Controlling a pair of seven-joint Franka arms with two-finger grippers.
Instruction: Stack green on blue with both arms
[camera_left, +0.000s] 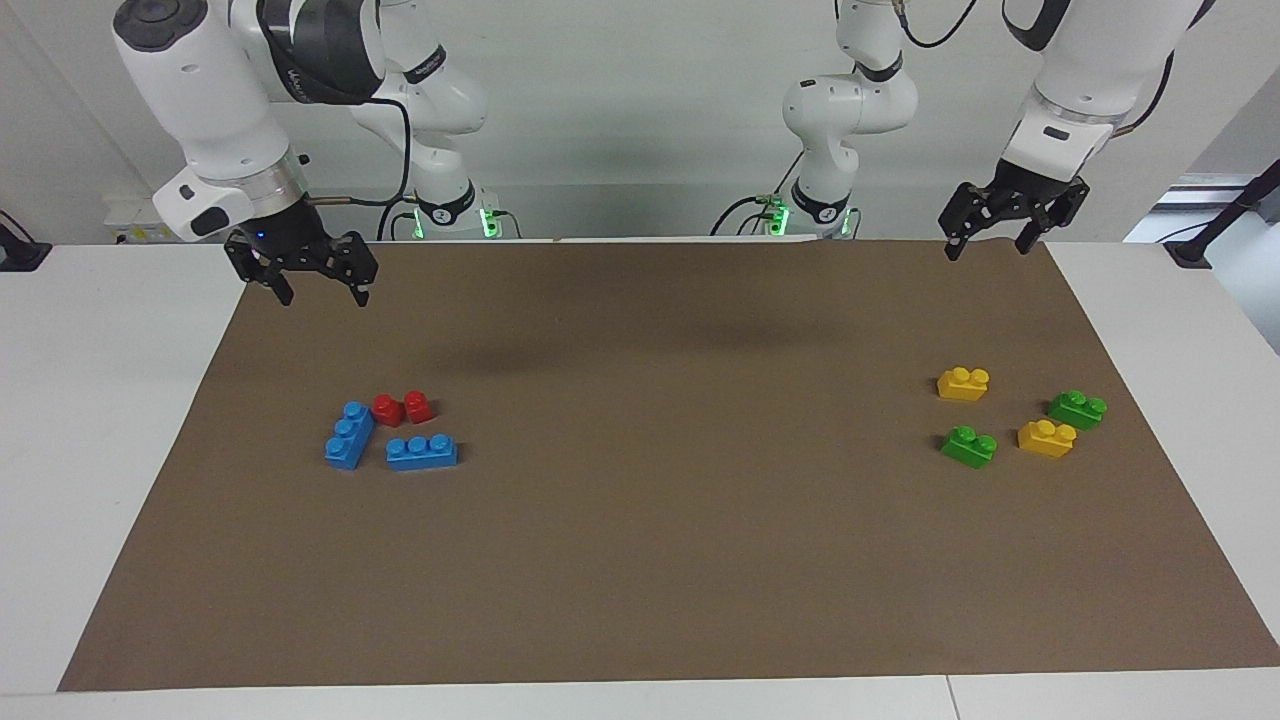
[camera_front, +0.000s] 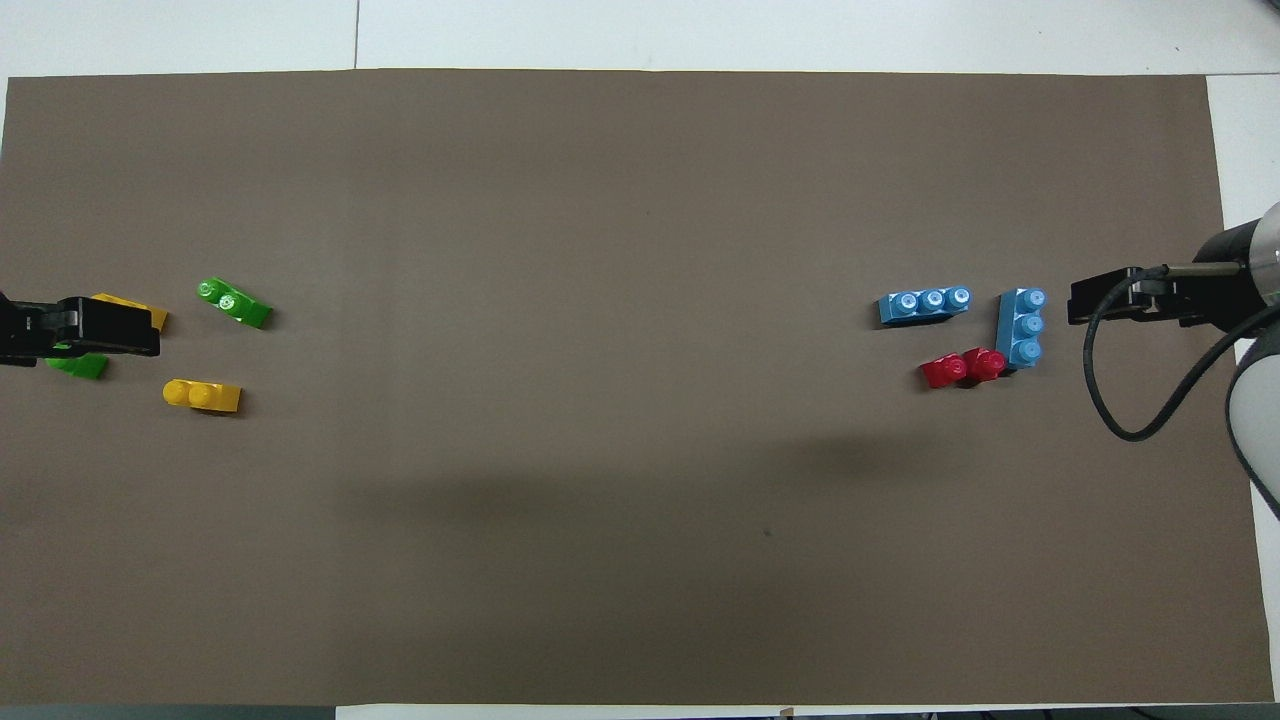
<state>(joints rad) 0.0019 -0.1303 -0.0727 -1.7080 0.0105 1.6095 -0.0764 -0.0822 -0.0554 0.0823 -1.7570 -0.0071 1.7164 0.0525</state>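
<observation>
Two green bricks lie on the brown mat toward the left arm's end: one (camera_left: 968, 447) (camera_front: 235, 302) in the open, the other (camera_left: 1077, 409) partly covered in the overhead view (camera_front: 78, 366). Two blue bricks (camera_left: 349, 435) (camera_left: 422, 452) lie toward the right arm's end, also seen in the overhead view (camera_front: 1021, 328) (camera_front: 925, 305). My left gripper (camera_left: 990, 240) (camera_front: 120, 327) hangs open and empty, raised over the mat's edge at its own end. My right gripper (camera_left: 322, 288) (camera_front: 1090, 300) hangs open and empty, raised over the mat's edge at its own end.
Two red bricks (camera_left: 387, 409) (camera_left: 419, 406) touch the blue ones on the side nearer the robots. Two yellow bricks (camera_left: 963, 384) (camera_left: 1046, 438) lie among the green ones. The brown mat (camera_left: 660, 520) covers most of the white table.
</observation>
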